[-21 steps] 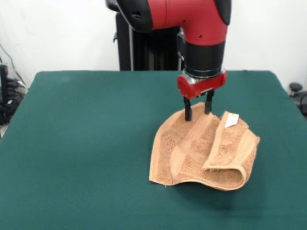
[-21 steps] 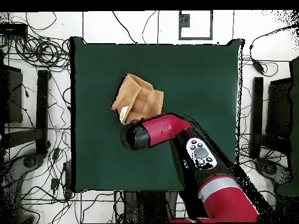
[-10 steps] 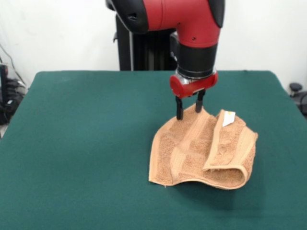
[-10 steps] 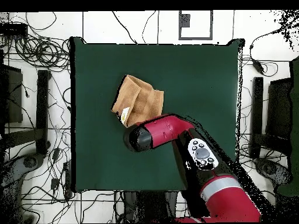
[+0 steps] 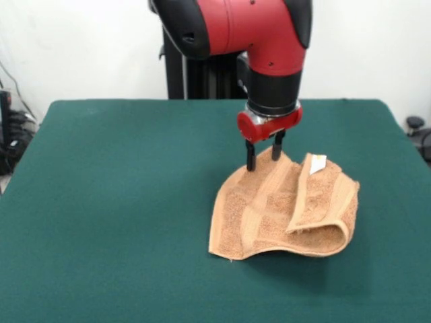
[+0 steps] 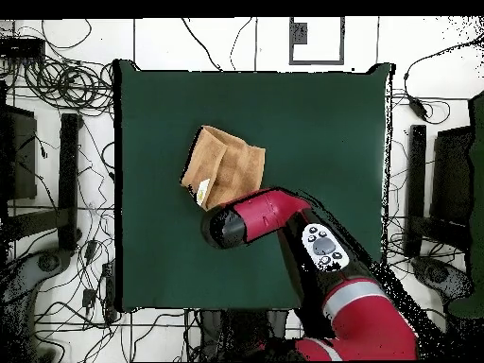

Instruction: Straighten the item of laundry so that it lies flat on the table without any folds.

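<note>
The item of laundry (image 5: 283,212), an orange-tan towel, lies crumpled right of the table's (image 5: 114,202) middle in the front view. Its right side is folded over on itself, with a white tag (image 5: 317,163) on top. My gripper (image 5: 263,157) stands at the towel's far edge, open, with cloth between its two black fingers (image 5: 250,159). From overhead the towel (image 6: 227,165) lies left of centre on the green table (image 6: 321,123), and the arm's red wrist (image 6: 248,219) covers the gripper and the towel's near edge.
Cables and black stands (image 6: 68,180) lie on the floor around the table in the overhead view. The robot's black pedestal (image 5: 202,77) stands behind the table's far edge.
The gripper has moved left and a little away from the camera, pulling the towel's far edge with it. The folded right side has shifted slightly left.
</note>
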`<state>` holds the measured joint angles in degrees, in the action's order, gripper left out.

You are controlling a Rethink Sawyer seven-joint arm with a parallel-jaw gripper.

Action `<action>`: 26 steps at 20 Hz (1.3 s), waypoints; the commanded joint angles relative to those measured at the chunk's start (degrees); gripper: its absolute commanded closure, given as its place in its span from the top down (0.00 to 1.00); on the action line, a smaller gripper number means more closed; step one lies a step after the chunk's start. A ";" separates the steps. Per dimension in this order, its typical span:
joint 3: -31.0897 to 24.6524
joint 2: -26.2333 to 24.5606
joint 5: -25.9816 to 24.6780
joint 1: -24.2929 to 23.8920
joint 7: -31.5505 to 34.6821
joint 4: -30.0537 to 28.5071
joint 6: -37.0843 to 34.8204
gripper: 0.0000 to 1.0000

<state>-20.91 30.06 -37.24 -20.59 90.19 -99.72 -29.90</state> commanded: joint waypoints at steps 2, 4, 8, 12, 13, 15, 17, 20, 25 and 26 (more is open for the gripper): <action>-1.91 -5.02 -4.31 0.02 -0.28 -0.43 5.85 1.00; -0.59 -5.34 -4.58 0.77 1.62 -0.70 6.99 1.00; 0.70 -5.80 -6.69 1.23 2.19 -1.81 9.64 1.00; 2.33 -6.24 -8.12 1.90 3.21 -2.34 11.42 1.00; 3.06 -6.22 -8.05 2.54 4.01 -2.10 11.48 1.00; 4.53 -6.16 -7.92 3.83 5.60 -1.63 11.61 0.00; 3.40 -5.47 -8.61 3.36 3.12 -1.81 11.35 0.00; 0.85 -3.80 -6.24 0.55 0.10 -4.35 7.72 0.00; 0.75 -3.52 -4.66 0.18 0.42 -4.35 5.57 0.00; 0.78 -3.40 -4.65 0.08 0.32 -4.46 5.36 0.00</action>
<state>-19.68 28.47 -40.37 -20.25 90.19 -100.81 -22.73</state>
